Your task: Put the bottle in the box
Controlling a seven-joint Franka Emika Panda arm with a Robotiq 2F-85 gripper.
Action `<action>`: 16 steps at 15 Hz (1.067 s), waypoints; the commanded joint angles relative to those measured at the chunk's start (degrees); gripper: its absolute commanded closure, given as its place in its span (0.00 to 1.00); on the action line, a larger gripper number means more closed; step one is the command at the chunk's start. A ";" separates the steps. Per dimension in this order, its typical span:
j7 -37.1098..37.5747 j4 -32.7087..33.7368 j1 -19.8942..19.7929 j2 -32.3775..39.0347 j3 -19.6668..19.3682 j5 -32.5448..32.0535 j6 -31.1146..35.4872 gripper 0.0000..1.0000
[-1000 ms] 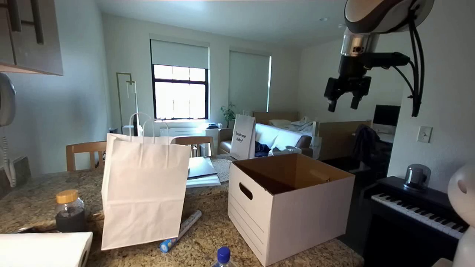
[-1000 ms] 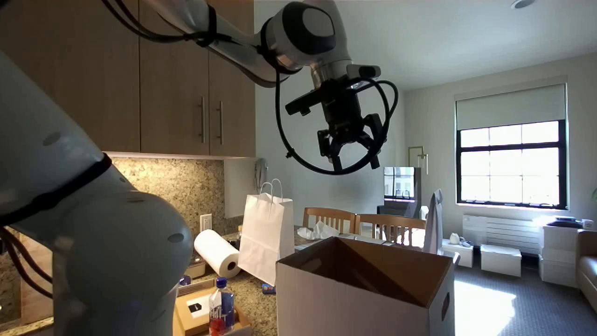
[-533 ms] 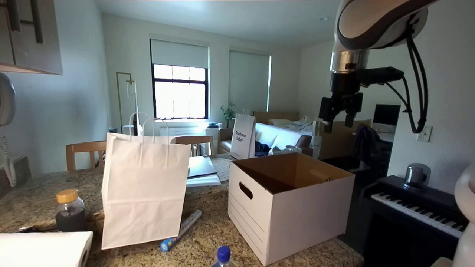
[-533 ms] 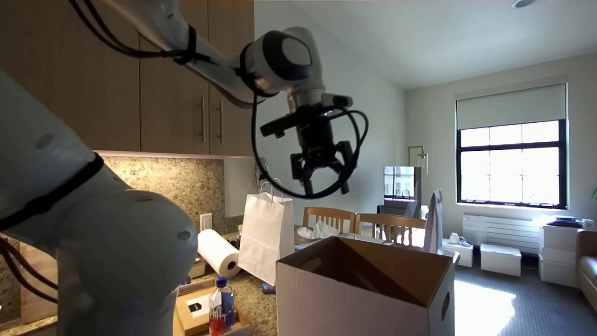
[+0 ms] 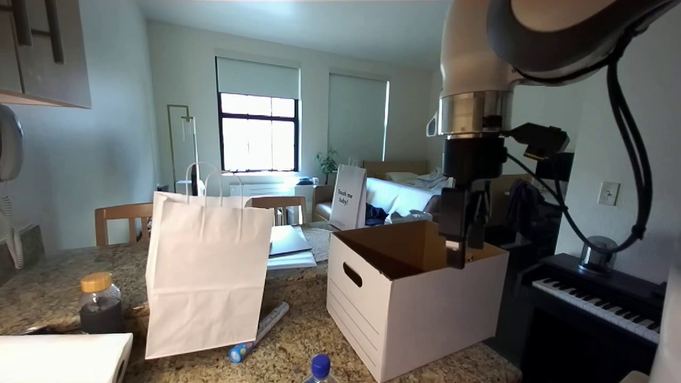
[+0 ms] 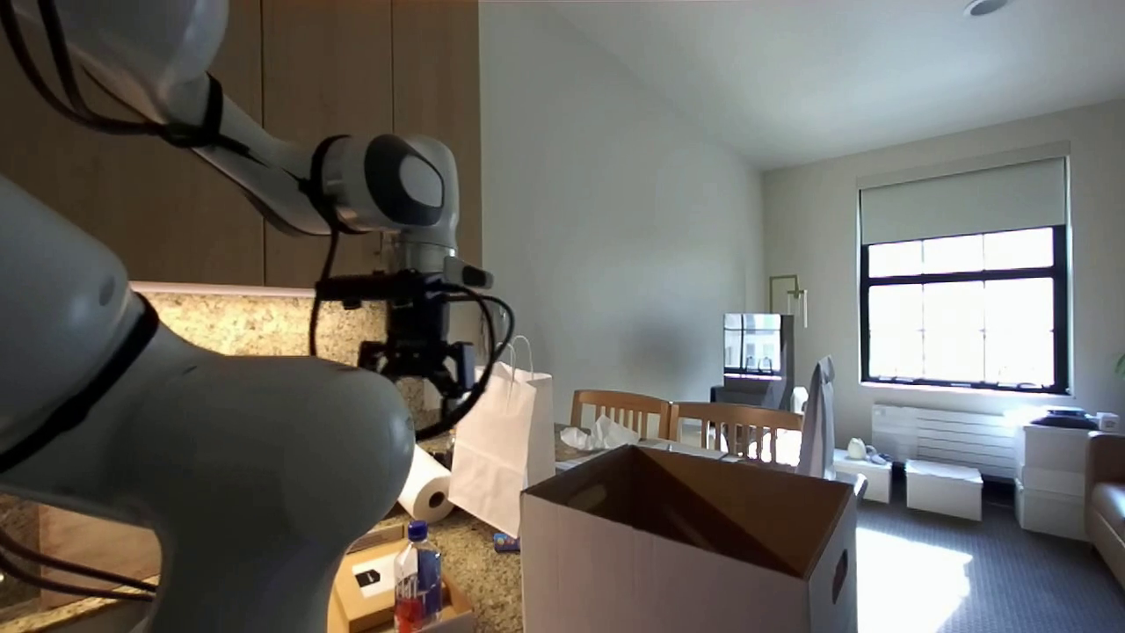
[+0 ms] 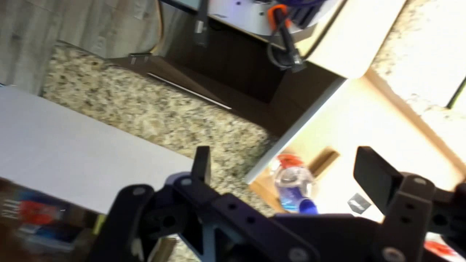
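Hanging above the worktop (image 7: pixel 145 105), jaws spread apart, the gripper (image 7: pixel 284 168) points down; the bottle (image 6: pixel 418 576) stands in a carton (image 7: pixel 346 123) near one edge, the box (image 5: pixel 431 319) by a corner.

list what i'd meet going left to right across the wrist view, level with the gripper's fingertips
White cardboard box → one fingertip → granite countertop → clear plastic bottle with blue cap → opposite fingertip.
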 commanded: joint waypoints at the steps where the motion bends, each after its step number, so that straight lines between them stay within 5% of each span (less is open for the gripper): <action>1: 5.39 0.35 7.86 -0.32 6.25 14.24 1.95 0.00; 3: 8.57 0.75 9.11 2.66 12.27 18.28 7.98 0.00; 6: 14.33 0.55 6.80 5.56 20.73 15.54 22.50 0.00; 9: 16.81 0.49 -1.50 7.24 31.90 15.59 31.58 0.00; 16: 16.70 0.59 -23.20 12.63 57.02 18.59 36.83 0.00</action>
